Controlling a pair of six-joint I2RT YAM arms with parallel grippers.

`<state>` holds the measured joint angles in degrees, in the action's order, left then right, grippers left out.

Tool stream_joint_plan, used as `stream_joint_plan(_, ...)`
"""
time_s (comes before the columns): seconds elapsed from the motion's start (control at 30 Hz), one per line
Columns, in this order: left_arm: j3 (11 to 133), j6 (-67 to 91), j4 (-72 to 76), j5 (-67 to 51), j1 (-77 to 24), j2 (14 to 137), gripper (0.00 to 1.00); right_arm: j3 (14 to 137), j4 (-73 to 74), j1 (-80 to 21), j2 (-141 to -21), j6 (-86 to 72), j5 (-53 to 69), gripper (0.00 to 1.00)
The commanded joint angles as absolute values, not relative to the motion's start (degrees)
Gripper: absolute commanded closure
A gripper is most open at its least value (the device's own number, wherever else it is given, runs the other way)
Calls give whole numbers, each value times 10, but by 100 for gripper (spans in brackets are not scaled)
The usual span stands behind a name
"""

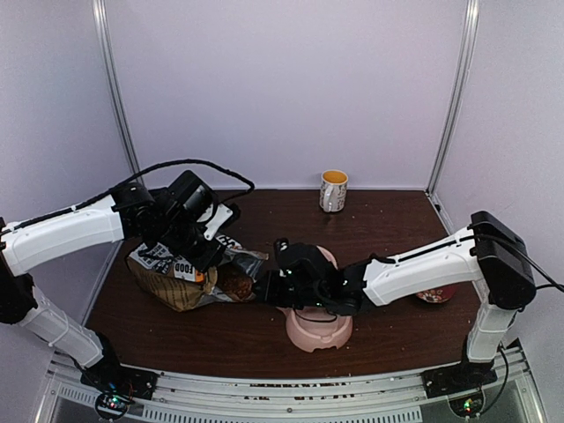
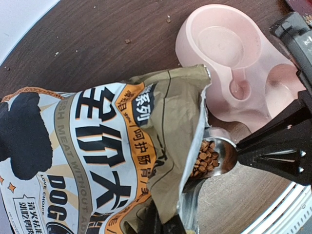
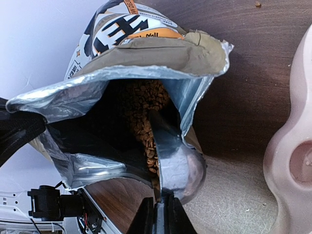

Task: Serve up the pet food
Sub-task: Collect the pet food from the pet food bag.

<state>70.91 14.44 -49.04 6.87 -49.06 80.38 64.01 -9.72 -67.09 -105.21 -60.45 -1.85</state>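
**Scoop in the mouth of the bag, loaded with pet food**

The right claw [image 3: 158,214], at the bottom edge of its own view, is clamped narrow on a metal scoop [image 3: 175,165], whose handle is mostly hidden between the fingers. The scoop's bowl sits in the open mouth of the bag [image 2: 97,156]. At centre right of the left wrist view, pet food [image 2: 205,157] fills the scoop, and more lies deep in the bag's dark foil interior. The left claw [image 2: 163,222] pinches the bag's lip, closed tight, cut off by the bottom of the frame. The pink double bowl [image 2: 229,63] stands just beside the bag mouth, upper right; from above, the right arm covers much of it. A mug [image 1: 333,190] stands at the far edge of the bench [image 1: 388,220]. A reddish thing [image 1: 438,296] at right, behind the arm, is too hidden to name.
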Motion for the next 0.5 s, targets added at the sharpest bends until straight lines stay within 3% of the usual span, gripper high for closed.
stream_joint_plan(0.0, 721, 138, -438, 83, -483, 799, 100, 612, -95, -664, -1013, -615, -41, 100)
stream_joint_plan(0.27, 720, 138, -438, 81, -483, 796, 100, 628, -71, -664, -1012, -620, -52, 100)
stream_joint_plan(0.47, 716, 138, -439, 64, -483, 796, 100, 626, -140, -649, -1017, -635, -16, 100)
